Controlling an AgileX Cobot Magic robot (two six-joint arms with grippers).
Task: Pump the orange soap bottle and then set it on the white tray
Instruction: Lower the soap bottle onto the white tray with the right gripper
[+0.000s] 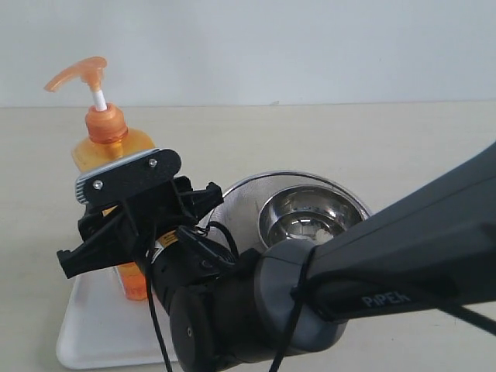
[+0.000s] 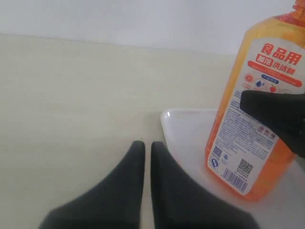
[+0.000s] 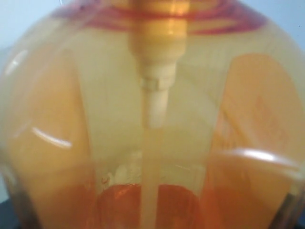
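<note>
Around the body of the orange soap bottle (image 1: 108, 151), the right gripper (image 1: 132, 232) has its jaws spread wide and pressed against the plastic. One black finger (image 2: 279, 112) lies across the printed label, and it looks to me like a firm hold. The bottle leans in the gripper's hold over the white tray (image 1: 93, 337), its base down on the tray's floor as far as I can see. Its pump head (image 1: 77, 76) sits raised on the white stem, high above the tray.

Just beside the tray's corner, the left gripper (image 2: 147, 145) hangs over the bare table (image 2: 71, 95), pinched shut on nothing. A round steel strainer (image 1: 310, 177) sits near the tray and has no part in this.

I judge the placing all but done, since the bottle is where it belongs. What remains is for the right gripper to set it upright, let go and draw clear without tipping it. Whether the pumping has been done I cannot tell; I see no soap under the nozzle.
</note>
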